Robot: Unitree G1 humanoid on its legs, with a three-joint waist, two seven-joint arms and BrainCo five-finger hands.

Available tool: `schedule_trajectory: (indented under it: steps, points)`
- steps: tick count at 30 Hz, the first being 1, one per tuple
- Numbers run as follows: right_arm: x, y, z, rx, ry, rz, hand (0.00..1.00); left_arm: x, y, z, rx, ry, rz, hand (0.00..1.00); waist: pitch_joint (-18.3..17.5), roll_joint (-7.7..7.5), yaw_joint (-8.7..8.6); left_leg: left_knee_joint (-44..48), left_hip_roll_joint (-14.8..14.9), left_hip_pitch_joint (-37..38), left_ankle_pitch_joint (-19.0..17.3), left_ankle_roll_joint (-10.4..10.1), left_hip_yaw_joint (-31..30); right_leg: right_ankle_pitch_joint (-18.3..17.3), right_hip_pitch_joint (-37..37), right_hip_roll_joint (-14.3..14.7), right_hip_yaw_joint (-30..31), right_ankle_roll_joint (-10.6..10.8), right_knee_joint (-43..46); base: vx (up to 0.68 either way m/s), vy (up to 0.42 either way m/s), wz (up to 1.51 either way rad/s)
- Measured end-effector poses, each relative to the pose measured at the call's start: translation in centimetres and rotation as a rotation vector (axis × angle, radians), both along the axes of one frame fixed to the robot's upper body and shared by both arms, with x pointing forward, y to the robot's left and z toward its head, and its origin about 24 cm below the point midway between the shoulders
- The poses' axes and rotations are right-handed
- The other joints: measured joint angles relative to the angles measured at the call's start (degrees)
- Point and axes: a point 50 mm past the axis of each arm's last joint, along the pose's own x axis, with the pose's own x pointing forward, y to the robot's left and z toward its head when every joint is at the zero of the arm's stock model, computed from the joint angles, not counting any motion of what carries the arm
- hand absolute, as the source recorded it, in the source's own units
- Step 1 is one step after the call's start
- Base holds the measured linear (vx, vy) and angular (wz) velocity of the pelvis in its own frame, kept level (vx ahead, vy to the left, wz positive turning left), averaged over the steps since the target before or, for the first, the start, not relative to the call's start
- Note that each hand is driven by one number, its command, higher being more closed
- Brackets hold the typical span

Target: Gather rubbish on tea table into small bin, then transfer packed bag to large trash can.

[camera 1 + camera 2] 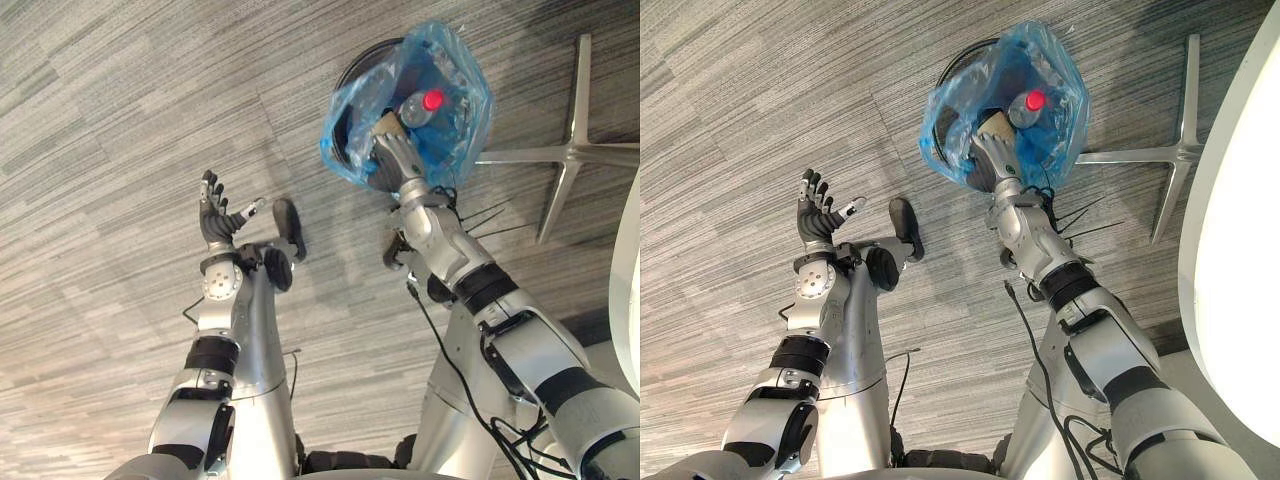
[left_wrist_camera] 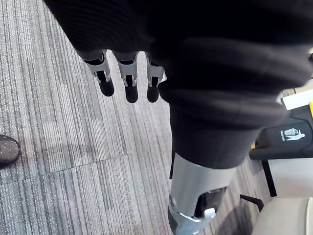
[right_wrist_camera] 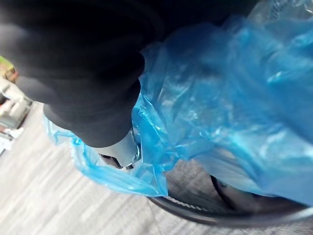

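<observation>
Underneath, striped grey carpet (image 1: 120, 100) spreads around bag (image 1: 455, 130) and, seemingly, bin (image 1: 356, 62).

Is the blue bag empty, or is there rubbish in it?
Not empty: a bottle with a red cap shows through the blue bag, which is at the black bin.
</observation>
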Motion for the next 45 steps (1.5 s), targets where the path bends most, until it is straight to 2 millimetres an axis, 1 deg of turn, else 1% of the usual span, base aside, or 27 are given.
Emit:
schedule_trajectory:
  steps: [4,8,10,11,13,14,16,18,20,22,24,25,26,27,28,30,31,32,33,36,37,38,39,40,41,43,45]
  points:
    - [-1.4,-0.4,-1.9,0.124,0.055,0.023,1.00,-1.0,-0.5,-3.3,0.001,0.137,-0.010,0.00,0.1,-0.19,-0.47,-4.1,0.0,8.9,0.2,-0.2,0.5,0.9,9.2,0.9,-0.9,0.7,-4.6,-0.02,0.026,-0.03]
    - [-4.4,0.7,-5.0,0.348,0.164,0.128,1.00,-4.8,-1.3,-8.8,0.019,0.336,-0.049,0.00,-0.1,-0.51,-1.21,-12.1,-0.8,24.6,0.5,-0.7,2.3,2.5,24.3,2.2,-1.7,0.2,-12.9,-0.01,0.022,-0.05]
    - [-5.7,1.3,-5.4,0.416,0.184,0.185,1.00,-6.3,-1.4,-10.4,0.019,0.393,-0.056,0.00,-0.2,-0.61,-1.18,-15.6,-1.0,30.8,0.9,-1.3,3.1,3.5,30.3,3.1,-1.9,0.4,-16.8,0.02,0.025,-0.19]
    - [-7.0,2.2,-6.0,0.450,0.204,0.243,1.00,-8.0,-1.1,-11.9,0.022,0.452,-0.047,0.00,-1.4,-1.65,-1.11,-19.0,-1.0,36.6,1.1,-1.5,4.3,4.4,35.4,3.9,-1.8,0.7,-20.5,0.05,0.008,-0.25]
    - [-8.0,2.6,-6.6,0.473,0.223,0.271,1.00,-9.4,-1.0,-13.2,0.021,0.501,-0.052,0.00,-3.6,-2.63,-1.10,-22.7,-1.1,41.1,1.8,-0.9,5.4,5.5,39.7,4.8,-2.0,1.4,-24.5,0.10,0.008,-0.16]
    - [-9.0,2.9,-7.4,0.504,0.256,0.299,1.00,-10.5,-1.2,-14.1,0.026,0.539,-0.066,0.00,-5.3,-2.92,-1.18,-26.2,-1.4,45.9,2.6,-1.4,5.6,7.0,44.9,5.6,-2.7,1.4,-28.7,0.17,0.028,-0.05]
    - [-9.8,3.1,-8.4,0.526,0.298,0.315,1.00,-11.6,-1.6,-14.9,0.032,0.575,-0.081,0.00,-8.0,-3.09,-1.20,-29.5,-1.8,49.7,3.3,-1.7,6.1,8.2,48.6,6.4,-2.8,2.1,-32.8,0.17,0.038,-0.07]
    - [-10.7,3.9,-9.7,0.513,0.367,0.370,1.00,-13.2,-1.7,-16.3,0.043,0.641,-0.103,0.00,-12.4,-2.84,-0.96,-35.7,-2.3,55.1,4.0,-1.8,6.7,13.0,54.8,9.3,-1.9,2.9,-43.5,0.16,0.073,-0.52]
    - [-10.9,4.2,-9.8,0.514,0.383,0.401,1.00,-13.6,-1.4,-16.5,0.055,0.656,-0.110,0.00,-13.3,-2.72,-1.05,-37.7,-2.5,57.3,4.6,-1.6,7.1,15.5,57.6,10.4,-1.3,3.1,-48.2,0.13,0.095,-0.40]
    - [-10.8,4.4,-9.7,0.513,0.385,0.432,1.00,-13.4,-1.2,-16.1,0.090,0.637,-0.125,0.00,-13.7,-2.83,-1.01,-38.6,-3.3,60.0,5.3,-1.0,7.5,17.8,60.3,10.6,0.1,3.3,-51.1,0.12,0.106,-0.24]
    - [-10.5,4.3,-9.9,0.507,0.398,0.429,1.00,-12.8,-0.9,-15.2,0.101,0.593,-0.124,0.00,-14.0,-2.73,-0.83,-39.2,-3.7,60.4,6.6,0.9,6.6,18.1,60.8,10.6,1.6,4.4,-51.0,0.02,0.040,-0.03]
    - [-10.4,4.2,-10.1,0.502,0.407,0.423,1.00,-12.4,-0.9,-14.4,0.102,0.549,-0.123,0.00,-13.9,-1.94,-0.89,-40.0,-4.0,61.8,6.5,1.0,6.1,12.0,59.7,9.1,2.5,3.0,-40.3,-0.01,0.008,0.54]
    - [-10.4,4.1,-10.4,0.505,0.422,0.419,1.00,-12.0,-0.6,-13.4,0.117,0.500,-0.120,0.00,-14.0,-2.03,-1.04,-39.6,-4.7,62.8,6.5,0.9,4.1,7.1,60.7,8.5,3.8,4.5,-29.9,-0.01,-0.043,0.73]
    - [-10.4,4.1,-10.5,0.509,0.430,0.423,1.00,-11.9,-0.3,-12.9,0.126,0.476,-0.116,0.00,-14.1,-2.20,-0.86,-39.1,-5.0,63.1,6.5,0.9,3.2,5.3,61.7,8.7,4.7,5.7,-26.4,-0.03,-0.096,0.93]
    - [-10.3,4.0,-10.4,0.518,0.425,0.424,1.00,-11.7,-0.1,-11.6,0.138,0.417,-0.113,0.00,-14.3,-2.42,0.31,-38.1,-6.1,63.3,6.6,0.5,1.3,2.8,63.3,8.8,6.6,6.6,-24.6,-0.09,-0.173,0.73]
    - [-10.0,3.7,-9.9,0.498,0.407,0.424,1.00,-11.9,-0.5,-10.0,0.128,0.334,-0.116,0.00,-16.1,-0.50,2.01,-41.0,-7.0,62.6,7.9,-1.4,-1.6,0.7,65.5,10.6,6.3,6.1,-31.1,-0.13,-0.168,0.34]
    - [-9.5,3.6,-9.3,0.489,0.384,0.430,1.00,-12.1,-1.1,-9.2,0.115,0.280,-0.128,0.00,-17.2,0.34,3.20,-43.6,-7.0,61.7,10.1,-2.0,-1.7,-1.3,66.7,11.8,6.1,3.6,-36.5,-0.12,-0.119,0.11]
    - [-9.1,3.2,-8.8,0.475,0.366,0.428,1.00,-12.0,-1.7,-8.8,0.100,0.255,-0.136,0.00,-17.3,2.39,3.13,-44.9,-6.7,60.6,12.0,-2.0,-3.2,0.1,66.6,12.6,4.6,3.2,-37.9,-0.21,-0.146,0.39]
    - [-8.7,2.6,-8.5,0.462,0.356,0.417,1.00,-11.9,-2.6,-8.2,0.091,0.226,-0.164,0.00,-17.7,3.35,3.01,-47.7,-6.7,60.7,14.5,-2.4,-4.8,0.7,66.5,12.9,3.0,2.7,-38.6,-0.17,-0.059,0.57]
    - [-7.3,1.7,-7.6,0.467,0.324,0.370,1.00,-11.6,-3.6,-6.1,0.097,0.128,-0.200,0.00,-17.7,3.40,3.03,-54.7,-6.7,62.6,21.7,-3.0,-6.8,1.3,67.0,12.9,-0.2,1.2,-38.3,-0.21,-0.115,0.61]
    - [-6.7,1.6,-6.7,0.469,0.295,0.360,1.00,-11.3,-3.9,-5.0,0.115,0.076,-0.214,0.00,-17.7,3.38,2.98,-58.2,-7.1,62.6,27.2,-3.8,-7.5,1.9,66.7,12.1,-1.9,0.1,-39.0,-0.26,-0.069,0.69]
    - [-6.0,1.4,-5.8,0.475,0.264,0.350,1.00,-10.7,-4.0,-4.0,0.141,0.030,-0.223,0.00,-17.7,3.22,2.86,-57.2,-7.7,61.8,27.3,-4.2,-7.3,2.9,66.6,11.0,-3.5,-1.3,-40.2,-0.22,-0.025,0.61]
    - [-5.8,1.4,-5.4,0.475,0.254,0.352,1.00,-10.4,-4.1,-3.5,0.153,0.009,-0.227,0.00,-17.6,3.18,2.75,-54.1,-8.2,61.1,25.1,-2.9,-7.0,4.0,66.6,10.4,-4.2,-1.2,-40.7,-0.22,-0.023,0.62]
    - [-5.6,1.6,-4.6,0.469,0.233,0.367,1.00,-9.8,-4.1,-2.7,0.187,-0.029,-0.235,0.00,-17.7,3.17,2.19,-47.2,-8.9,60.0,19.4,-0.1,-5.8,5.4,66.7,9.6,-5.2,-1.3,-42.0,-0.21,0.001,0.50]
    - [-5.5,2.2,-3.8,0.464,0.217,0.394,1.00,-9.3,-4.0,-2.0,0.222,-0.060,-0.234,0.00,-17.7,3.18,1.57,-42.4,-8.7,60.4,14.5,0.4,-4.7,6.9,66.8,9.1,-5.8,-1.3,-43.5,-0.24,0.057,0.43]
    - [-5.4,2.5,-3.2,0.478,0.208,0.414,1.00,-8.7,-4.5,-1.2,0.273,-0.089,-0.251,0.00,-17.8,3.11,1.41,-41.6,-8.2,62.7,11.1,0.1,-3.9,8.6,67.2,9.1,-5.9,-1.0,-46.4,-0.17,0.106,0.18]
    - [-5.5,3.2,-3.0,0.489,0.208,0.435,1.00,-7.6,-5.6,-1.6,0.337,-0.076,-0.286,0.00,-18.4,3.44,0.18,-51.3,-7.9,68.7,9.7,-3.2,-3.9,11.5,67.9,9.8,-5.9,1.4,-51.0,-0.13,0.151,0.15]
